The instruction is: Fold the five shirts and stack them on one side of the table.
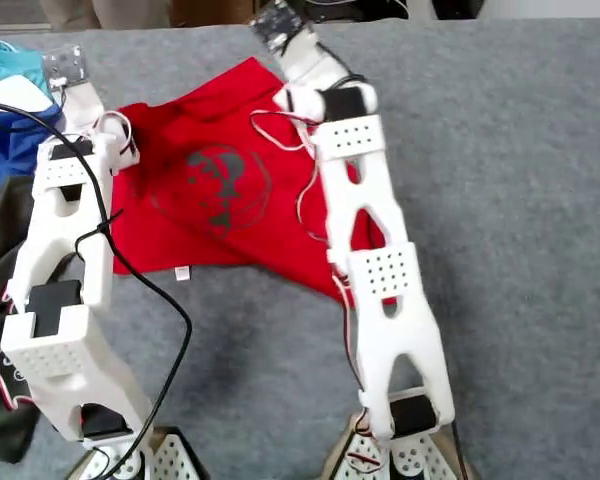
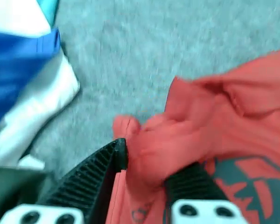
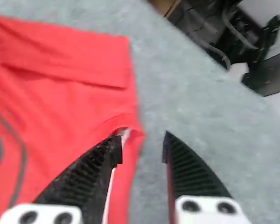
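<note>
A red shirt (image 1: 205,200) with a dark print lies spread in the middle of the grey table. My left gripper (image 1: 120,128) sits at the shirt's left edge. In the left wrist view the left gripper (image 2: 149,163) is partly open around a bunched fold of the red shirt (image 2: 214,116). My right gripper (image 1: 285,85) is at the shirt's far corner. Seen from its wrist, the right gripper (image 3: 141,142) is open, and the hem of the red shirt (image 3: 60,84) lies by one black finger (image 3: 107,154).
More shirts are heaped at the table's left side: a blue one (image 1: 10,150), a teal one (image 1: 10,60) and a dark one (image 1: 0,260). The blue and white cloth (image 2: 18,56) lies close to my left gripper. Bare grey table (image 1: 520,200) stretches to the right.
</note>
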Available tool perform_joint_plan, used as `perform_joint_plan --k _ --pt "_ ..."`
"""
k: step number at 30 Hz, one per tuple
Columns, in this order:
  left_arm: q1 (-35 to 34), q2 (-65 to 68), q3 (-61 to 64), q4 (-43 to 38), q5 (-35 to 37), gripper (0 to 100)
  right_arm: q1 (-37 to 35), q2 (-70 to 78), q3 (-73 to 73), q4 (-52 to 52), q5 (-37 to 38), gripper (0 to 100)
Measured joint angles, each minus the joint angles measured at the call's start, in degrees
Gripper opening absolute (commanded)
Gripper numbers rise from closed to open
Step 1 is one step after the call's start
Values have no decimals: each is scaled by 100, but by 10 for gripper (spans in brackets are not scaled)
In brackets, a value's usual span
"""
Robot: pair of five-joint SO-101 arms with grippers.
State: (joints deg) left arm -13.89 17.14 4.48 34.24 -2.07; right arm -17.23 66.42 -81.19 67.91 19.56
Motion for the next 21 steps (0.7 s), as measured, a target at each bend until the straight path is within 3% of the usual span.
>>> perform_joint_plan --k 9,15,21 --pt "-114 0 53 334 0 182 -404 651 9 589 9 178" --pt "-149 0 53 404 0 182 -396 809 9 1407 9 30" --pt "-149 0 -308 1495 0 183 -369 800 9 2426 677 5"
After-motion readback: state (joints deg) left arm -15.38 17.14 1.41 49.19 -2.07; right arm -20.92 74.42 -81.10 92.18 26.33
